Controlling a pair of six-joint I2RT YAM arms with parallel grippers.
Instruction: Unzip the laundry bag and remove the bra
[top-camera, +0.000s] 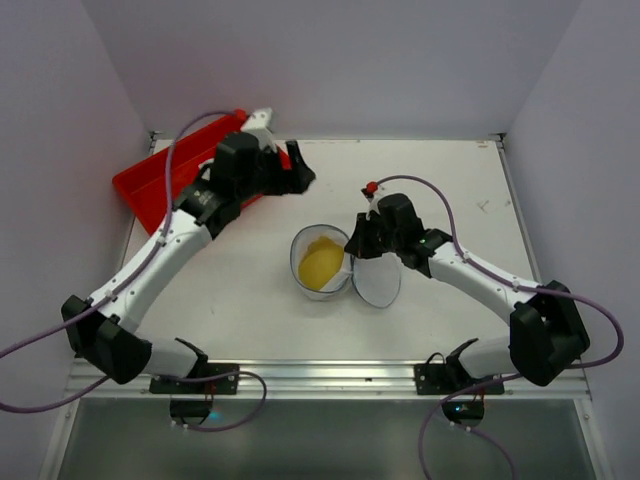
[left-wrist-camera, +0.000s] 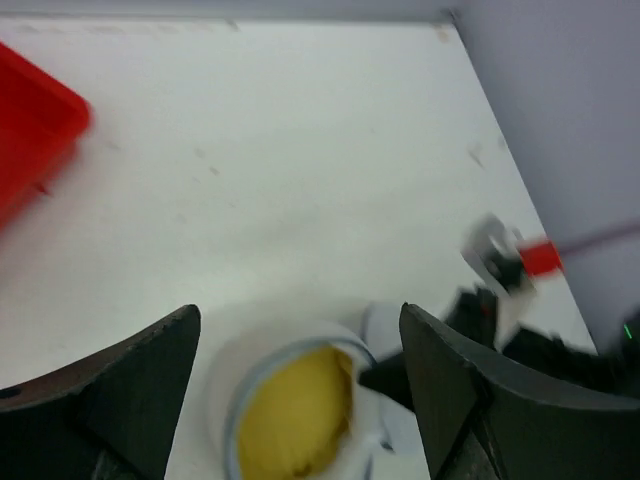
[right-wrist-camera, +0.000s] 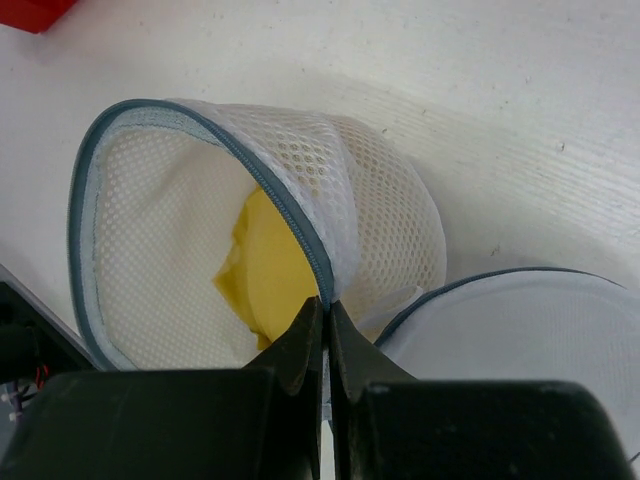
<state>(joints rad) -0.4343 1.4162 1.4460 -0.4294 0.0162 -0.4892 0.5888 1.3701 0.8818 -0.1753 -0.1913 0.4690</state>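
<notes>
Right gripper (right-wrist-camera: 325, 312) clamped on laundry bag (right-wrist-camera: 385, 200) zip rim; bag open, yellow bra (right-wrist-camera: 268, 270) inside. Left gripper (left-wrist-camera: 300, 318) spread wide, empty, raised clear above bag.

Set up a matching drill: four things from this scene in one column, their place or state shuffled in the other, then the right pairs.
1. left tool
2. right tool
3. bra
4. red tray

A. at the far left corner of the table
B. shut on the rim of the laundry bag
C. yellow, inside the open bag
D. open, holding nothing

Pairs: 1-D, 2-B, 3-C, 4-A
</notes>
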